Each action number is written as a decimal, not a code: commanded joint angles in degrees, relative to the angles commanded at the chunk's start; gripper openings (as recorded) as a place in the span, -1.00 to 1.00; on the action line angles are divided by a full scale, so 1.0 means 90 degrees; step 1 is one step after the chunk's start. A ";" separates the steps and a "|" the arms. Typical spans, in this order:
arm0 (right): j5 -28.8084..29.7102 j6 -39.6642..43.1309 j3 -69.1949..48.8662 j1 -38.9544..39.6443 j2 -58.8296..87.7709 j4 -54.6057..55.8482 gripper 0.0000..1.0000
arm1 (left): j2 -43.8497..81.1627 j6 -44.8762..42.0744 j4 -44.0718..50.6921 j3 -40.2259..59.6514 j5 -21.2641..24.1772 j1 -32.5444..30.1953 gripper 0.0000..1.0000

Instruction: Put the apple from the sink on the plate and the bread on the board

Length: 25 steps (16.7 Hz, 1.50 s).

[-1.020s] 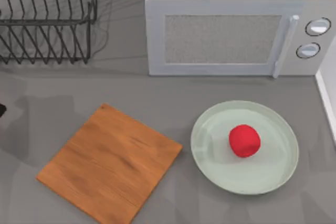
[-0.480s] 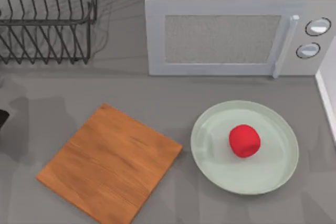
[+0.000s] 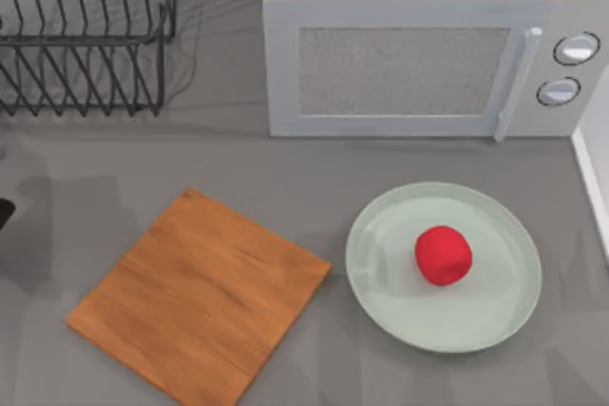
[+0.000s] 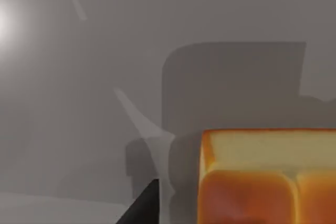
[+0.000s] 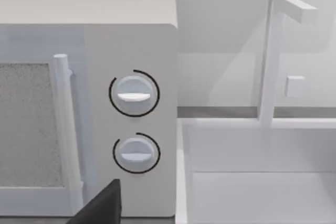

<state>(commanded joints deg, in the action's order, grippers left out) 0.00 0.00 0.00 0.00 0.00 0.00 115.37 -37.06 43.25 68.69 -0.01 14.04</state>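
At the far left edge of the top view a small dark part of the left arm [image 3: 4,213] pokes in over the grey table [image 3: 285,168], beside the left end of the board [image 3: 200,294]. The board lies bare, its wood grain uncovered from corner to corner, so by my reading the bread half of the task is not yet done. In the left wrist view the bread [image 4: 269,177] sits very close to the camera, a golden-brown block with a pale side and a scored crust, above a plain grey surface on which it casts a shadow; one dark finger [image 4: 142,208] of the left gripper shows just beside it. That nearness suggests the block may be carried, but I cannot tell from these views whether the left gripper is closed on it or apart. Further right in the top view, the plate [image 3: 381,263] sits on the table in front of the microwave [image 3: 419,54], just clear of the board's right corner, and the apple [image 3: 442,255] rests on it about at the centre, so that half of the task looks finished. In the right wrist view the microwave's two dials [image 5: 134,94] and the white sink [image 5: 252,182] with its faucet [image 5: 273,56] appear ahead, and a dark finger tip [image 5: 105,205] of the right gripper stands at the picture's edge; whether that gripper is apart or together cannot be told, and it touches nothing visible.
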 joint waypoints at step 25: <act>0.0000 0.0000 0.0000 0.0000 0.0000 0.0000 1.00 | -0.1020 0.0085 0.2511 0.1604 0.0094 -0.0038 -1.00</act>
<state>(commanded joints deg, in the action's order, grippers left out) 0.00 0.00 0.00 0.00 0.00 0.00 106.19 -36.30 65.85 83.12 0.83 13.70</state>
